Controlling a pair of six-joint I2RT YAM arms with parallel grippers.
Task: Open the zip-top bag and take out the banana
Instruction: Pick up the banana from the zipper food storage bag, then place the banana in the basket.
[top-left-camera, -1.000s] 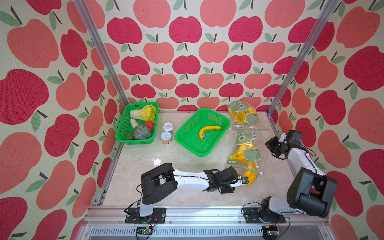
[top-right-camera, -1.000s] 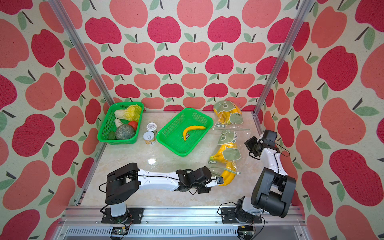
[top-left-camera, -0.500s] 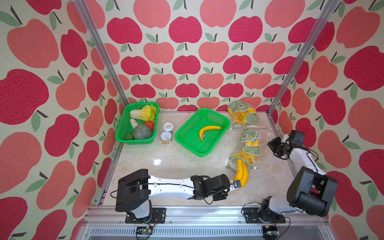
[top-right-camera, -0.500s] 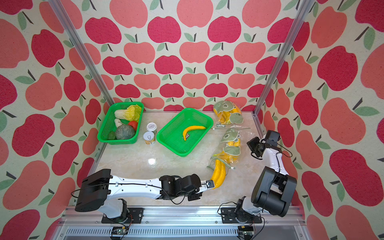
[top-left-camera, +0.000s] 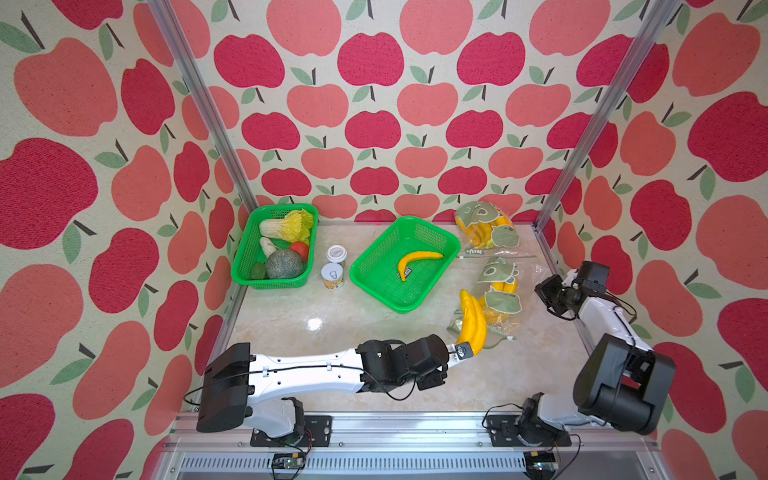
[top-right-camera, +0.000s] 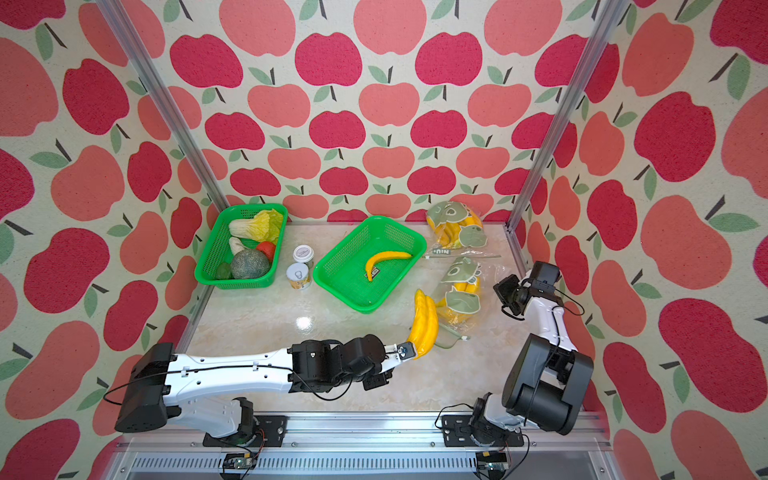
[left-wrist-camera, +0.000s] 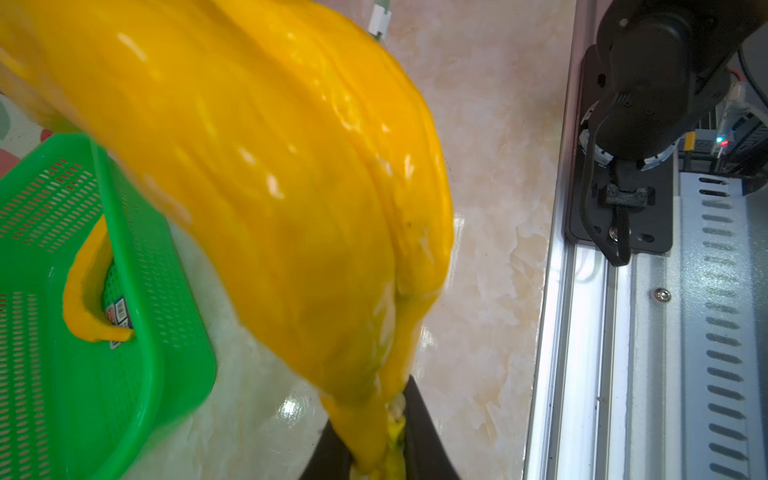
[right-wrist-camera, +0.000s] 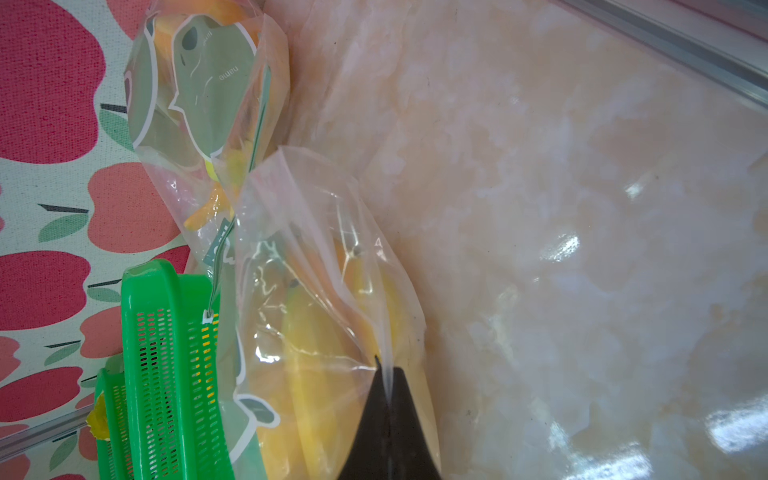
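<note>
L: I see my left gripper (top-left-camera: 464, 351) clamped on the banana (top-left-camera: 473, 320) stem, fruit extending far beyond the fingers (left-wrist-camera: 424, 449) | R: right gripper (right-wrist-camera: 386, 386) pinched together on zip-top bag (top-left-camera: 500, 291) film | banana just left of bag, near-right.

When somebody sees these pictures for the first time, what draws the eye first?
The bright yellow banana bunch stands out, gripped at its stem by the left gripper, near the table's front right. Beside it, the right gripper pinches the zip-top bag; red apple wallpaper surrounds everything.
</note>
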